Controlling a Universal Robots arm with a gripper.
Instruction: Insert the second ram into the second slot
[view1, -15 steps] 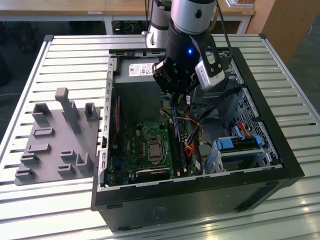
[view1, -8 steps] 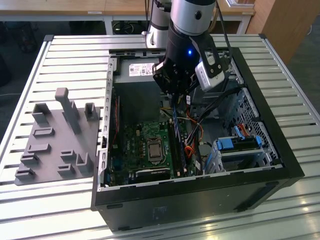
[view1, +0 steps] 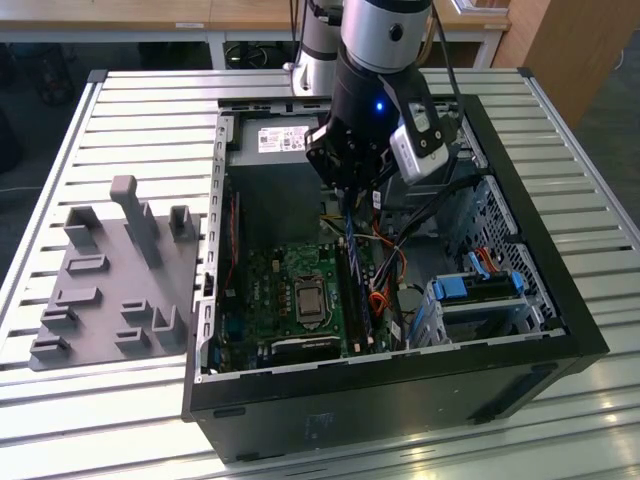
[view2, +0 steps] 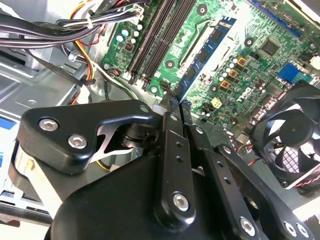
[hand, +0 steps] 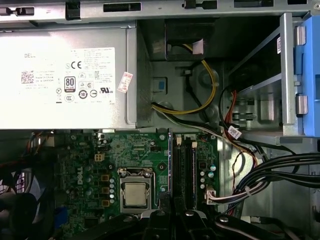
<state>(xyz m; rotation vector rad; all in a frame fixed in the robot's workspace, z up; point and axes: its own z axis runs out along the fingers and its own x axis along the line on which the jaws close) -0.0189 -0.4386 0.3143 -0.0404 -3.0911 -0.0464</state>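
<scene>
**Blue ram stick held over the green board**

The second ram is pinched at its near end by the end effector, clenched tight. It sits over the green board, beside the dark slots, inside the open computer case on the worktop.

The case is matt black outside, bare metal inside. Over it the gripper is matt black, the ram a blue board with dark chips.

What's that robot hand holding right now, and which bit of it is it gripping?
A thin blue RAM stick. In the second wrist view, the gripper pinches it at one end; the rest juts out over the motherboard.
</scene>
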